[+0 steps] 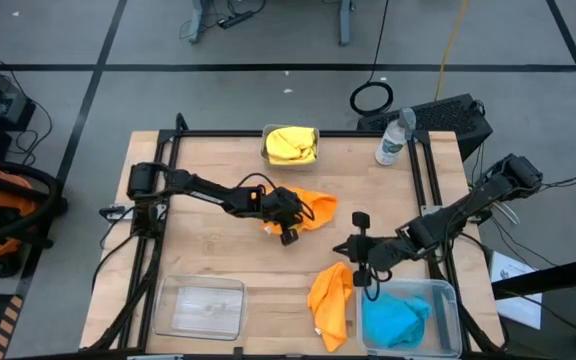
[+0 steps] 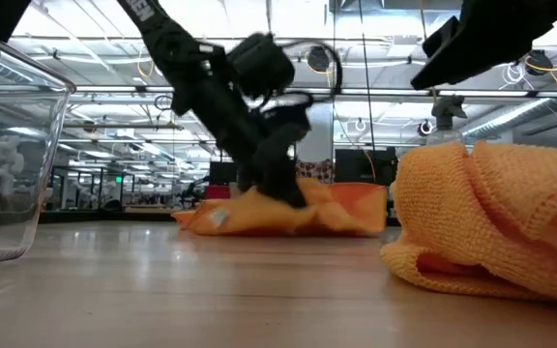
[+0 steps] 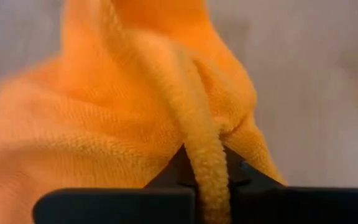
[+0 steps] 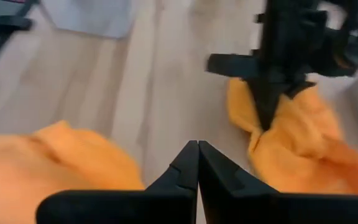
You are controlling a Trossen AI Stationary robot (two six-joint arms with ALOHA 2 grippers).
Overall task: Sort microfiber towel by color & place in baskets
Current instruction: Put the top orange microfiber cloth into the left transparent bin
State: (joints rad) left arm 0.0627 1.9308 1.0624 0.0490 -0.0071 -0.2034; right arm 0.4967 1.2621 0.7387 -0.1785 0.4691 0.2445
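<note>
One orange towel (image 1: 313, 208) lies mid-table, and my left gripper (image 1: 293, 215) (image 2: 280, 188) is shut on it from the left. A second orange towel (image 1: 330, 300) (image 2: 491, 222) lies crumpled near the front edge. My right gripper (image 1: 346, 247) (image 4: 197, 155) hovers shut just beyond this second towel (image 4: 61, 165) and touches nothing. Yellow towels (image 1: 290, 143) fill the small bin at the far edge. Blue towels (image 1: 396, 318) lie in the clear bin (image 1: 453, 300) at the front right. A second clear bin (image 1: 206, 305) stands at the front left. My left gripper pinches a raised fold (image 3: 207, 168) of the orange towel between its two fingers. It comes slanting down from the table's left. The rest of the towel (image 2: 337, 217) lies bunched on the table.
A clear water bottle (image 1: 393, 138) stands at the far right corner. Dark frame rails (image 1: 158, 250) run along the table's left and right sides. Bare wood (image 1: 218, 250) shows between the left arm and the front-left bin.
</note>
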